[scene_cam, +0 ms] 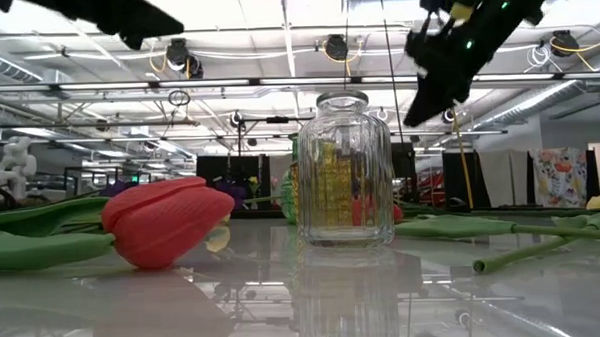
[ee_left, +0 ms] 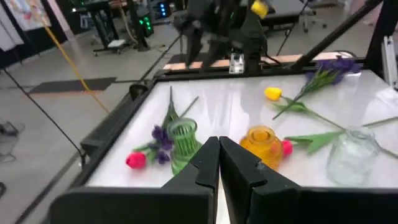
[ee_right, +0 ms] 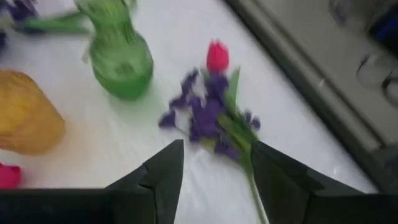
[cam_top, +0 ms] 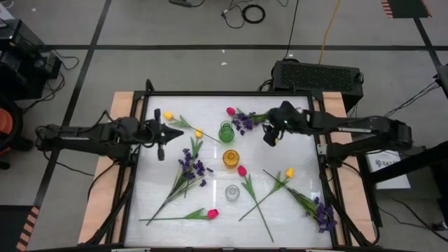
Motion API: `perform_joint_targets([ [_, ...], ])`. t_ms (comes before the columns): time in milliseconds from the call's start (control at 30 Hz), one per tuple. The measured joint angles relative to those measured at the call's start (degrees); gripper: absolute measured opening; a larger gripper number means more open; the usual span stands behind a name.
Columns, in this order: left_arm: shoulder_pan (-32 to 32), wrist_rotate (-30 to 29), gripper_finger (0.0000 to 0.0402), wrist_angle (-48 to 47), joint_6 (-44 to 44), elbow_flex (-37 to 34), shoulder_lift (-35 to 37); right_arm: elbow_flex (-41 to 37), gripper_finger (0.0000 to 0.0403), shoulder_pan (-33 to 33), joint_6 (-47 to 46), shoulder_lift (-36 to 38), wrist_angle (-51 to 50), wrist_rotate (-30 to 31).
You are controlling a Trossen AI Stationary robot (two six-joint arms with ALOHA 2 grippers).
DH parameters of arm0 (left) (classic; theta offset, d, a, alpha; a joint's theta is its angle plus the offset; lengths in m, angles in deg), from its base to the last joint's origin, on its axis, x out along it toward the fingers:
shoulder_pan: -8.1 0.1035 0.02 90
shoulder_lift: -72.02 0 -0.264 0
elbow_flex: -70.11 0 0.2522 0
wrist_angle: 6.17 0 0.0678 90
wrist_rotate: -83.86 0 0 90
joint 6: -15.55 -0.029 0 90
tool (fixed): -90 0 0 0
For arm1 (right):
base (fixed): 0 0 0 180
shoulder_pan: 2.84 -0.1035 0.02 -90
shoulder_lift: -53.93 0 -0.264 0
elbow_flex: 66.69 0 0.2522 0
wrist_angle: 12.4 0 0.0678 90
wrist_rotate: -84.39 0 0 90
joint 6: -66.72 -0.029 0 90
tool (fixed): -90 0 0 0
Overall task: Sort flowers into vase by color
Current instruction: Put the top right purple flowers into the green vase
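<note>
Currently my right claw (ee_right: 214, 171) hung open and empty above the purple sprig (ee_right: 208, 121) and pink tulip (ee_right: 217, 56) beside the green vase (ee_right: 121, 65) on the tabletop (cam_top: 210, 112). Light, floppy; I'd pinch mid-stem. Left claw (ee_left: 219, 163) was closed, idle.

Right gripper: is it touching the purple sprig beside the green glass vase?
Apart. The right wrist view shows the open right gripper above the purple sprig, white table between fingertips and flowers.
</note>
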Motion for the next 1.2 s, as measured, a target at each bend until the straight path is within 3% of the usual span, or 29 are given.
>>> perform_joint_targets([
  [367,0.1,0.6,0.0018,0.4,1.6,1.2,-3.1,0.0,0.0155,9.6,15.2,-12.4,0.7,-2.4],
  [533,0.1,0.7,0.0018,0.5,1.6,1.2,-3.6,1.1,0.0153,15.8,21.7,-14.8,1.9,-8.5],
  [700,0.1,0.8,0.0018,0.6,1.6,1.2,-4.0,5.4,0.0153,20.9,27.1,-21.9,-2.2,-13.7],
  [967,0.1,1.2,0.0018,0.4,1.5,1.2,-5.0,14.5,0.0153,22.5,33.0,-32.1,-10.2,-13.7],
  [1200,0.1,1.2,0.0018,0.5,1.2,1.2,-5.3,16.4,0.0153,23.3,36.3,-37.9,-11.5,-13.5],
])
